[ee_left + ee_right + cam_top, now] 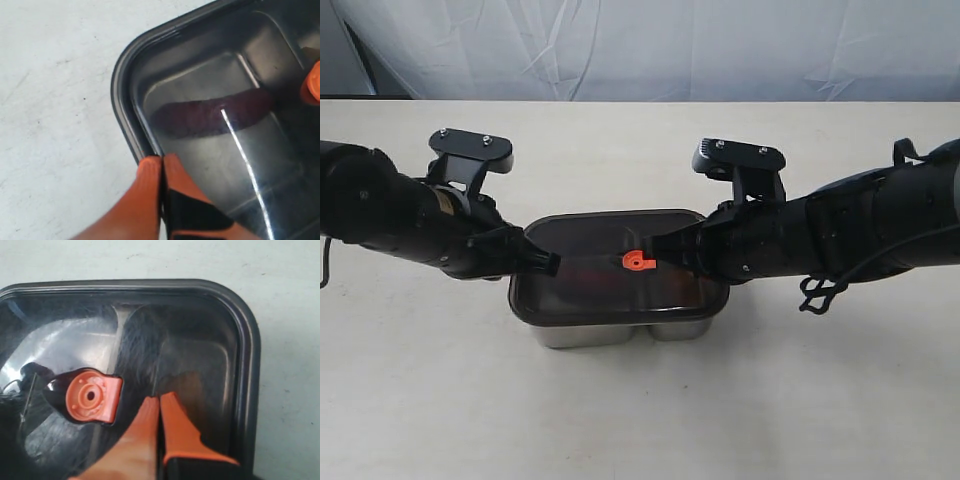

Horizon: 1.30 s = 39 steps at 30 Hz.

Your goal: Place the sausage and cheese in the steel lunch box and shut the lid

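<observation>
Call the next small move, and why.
Probably press straight down with both. The lid covers the steel lunch box, sausage visible beneath; the shut left gripper sits at its corner edge, the shut right gripper beside the orange valve. Seating unconfirmed.

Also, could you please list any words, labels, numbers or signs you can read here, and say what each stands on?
None readable in any view.
The lid and its orange valve carry no lettering; the valve shows only moulded rings.
The steel lunch box, the left gripper, the right gripper and the table bear no marks that I can see.
</observation>
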Tool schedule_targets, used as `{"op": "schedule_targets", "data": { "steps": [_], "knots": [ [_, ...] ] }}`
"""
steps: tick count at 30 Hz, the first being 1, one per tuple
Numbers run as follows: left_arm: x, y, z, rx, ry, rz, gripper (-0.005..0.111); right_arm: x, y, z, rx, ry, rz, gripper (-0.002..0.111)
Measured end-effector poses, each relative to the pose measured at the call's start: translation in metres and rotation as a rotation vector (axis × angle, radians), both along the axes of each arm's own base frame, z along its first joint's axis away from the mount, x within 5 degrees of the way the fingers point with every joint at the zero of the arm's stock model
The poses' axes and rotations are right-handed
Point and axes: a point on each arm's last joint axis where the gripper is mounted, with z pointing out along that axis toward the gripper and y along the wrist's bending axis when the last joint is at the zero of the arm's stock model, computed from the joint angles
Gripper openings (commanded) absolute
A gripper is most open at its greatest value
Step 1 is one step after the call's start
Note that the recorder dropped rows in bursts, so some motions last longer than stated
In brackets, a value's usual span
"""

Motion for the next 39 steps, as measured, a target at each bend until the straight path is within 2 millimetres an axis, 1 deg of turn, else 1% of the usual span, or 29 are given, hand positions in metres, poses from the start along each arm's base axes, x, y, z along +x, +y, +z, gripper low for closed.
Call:
{"op": "schedule_targets", "data": {
  "steps": [5,16,35,39],
  "knots": [
    [0.007,-0.002,-0.009,0.002,-0.013,0.004,0.0,0.0,0.0,0.0,0.003,0.003,-0.001,-0.001],
    [0.014,-0.014,-0.018,-0.022,-0.046,-0.007,0.0,0.0,-0.001,0.0,0.003,0.005,-0.003,-0.001],
    [0.014,-0.015,-0.019,-0.023,-0.048,-0.008,0.0,0.0,-0.001,-0.001,0.022,0.027,-0.026,-0.001],
    [0.013,-0.015,-0.008,-0.036,-0.078,-0.017,0.0,-0.001,-0.002,0.007,0.032,0.006,-0.031,-0.001]
  ]
}}
